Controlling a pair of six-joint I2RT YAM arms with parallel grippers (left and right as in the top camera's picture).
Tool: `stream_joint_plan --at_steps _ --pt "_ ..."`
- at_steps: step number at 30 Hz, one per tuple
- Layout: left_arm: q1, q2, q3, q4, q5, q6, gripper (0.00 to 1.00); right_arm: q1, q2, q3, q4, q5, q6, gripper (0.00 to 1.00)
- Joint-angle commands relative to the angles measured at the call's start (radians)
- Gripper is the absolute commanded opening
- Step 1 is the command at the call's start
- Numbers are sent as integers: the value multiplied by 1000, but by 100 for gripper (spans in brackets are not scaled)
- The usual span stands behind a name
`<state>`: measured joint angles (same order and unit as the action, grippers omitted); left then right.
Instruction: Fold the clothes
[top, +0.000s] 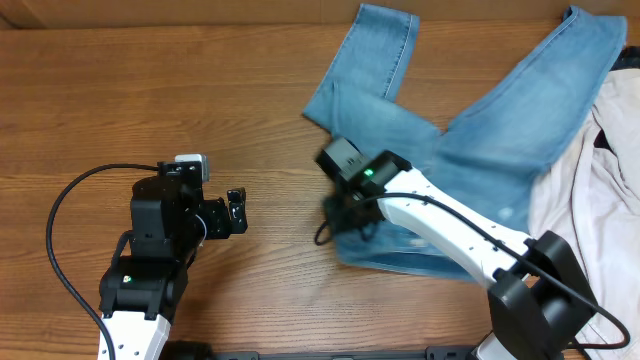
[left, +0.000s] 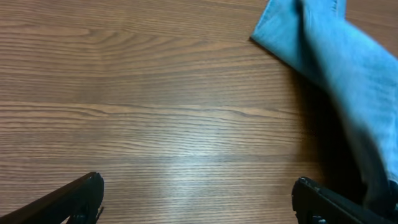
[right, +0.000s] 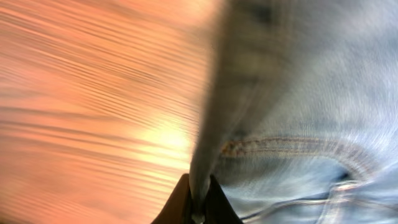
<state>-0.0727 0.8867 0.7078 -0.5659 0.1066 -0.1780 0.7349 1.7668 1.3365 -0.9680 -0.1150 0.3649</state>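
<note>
Right gripper (right: 198, 210): clenched on a raised fold of the jeans (top: 480, 140); a ridge of denim is pinched between the two fingers (right: 179, 205), with a stitched seam just beside them. The wrist view is blurred.

Left gripper (left: 199, 193): released, jaws spread wide; only the bare wooden table (top: 150, 90) is seen between the fingertips.

Jeans: spread flat beyond the right fingers, one leg doubled over itself on the far side. From the left fingers, the nearest denim edge lies ahead and off to one side, not touching.

Cream garment (top: 590, 190): lying on the far side of the jeans from both grippers, its edge touching the denim.

Stage, as judged: a fold is being started from the pinched edge; nothing is folded neatly yet.

Risk of slip: only a thin ridge appears to be held, so heavy denim could be pulled free under drag.

Risk of bunching: with one edge lifted and the other hand idle, the cloth could be twisted or skewed.

Risk of snagging: the cream garment could be dragged along where it is touched.
</note>
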Motion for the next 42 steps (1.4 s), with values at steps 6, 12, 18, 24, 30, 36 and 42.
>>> stream_joint_plan --at_steps 6,12,18,24,30,36,42 --pt "-6 1 30 -5 -29 -2 100 105 -12 195 76 -45 -58 79" --pt "-6 4 30 -26 21 -2 100 -5 -37 195 -117 183 70 94" --pt "-6 135 30 -29 27 13 100 -151 -140 195 -248 323 145 100" --pt "-6 374 30 11 125 17 100 -266 -183 195 -349 305 145 100" --pt "-6 615 30 150 221 25 97 -288 -183 195 -374 305 145 100" --pt "-6 751 30 201 319 24 78 -287 -183 195 -373 305 145 100" --pt "3 764 41 199 411 24 4 -288 -183 195 -373 305 145 100"
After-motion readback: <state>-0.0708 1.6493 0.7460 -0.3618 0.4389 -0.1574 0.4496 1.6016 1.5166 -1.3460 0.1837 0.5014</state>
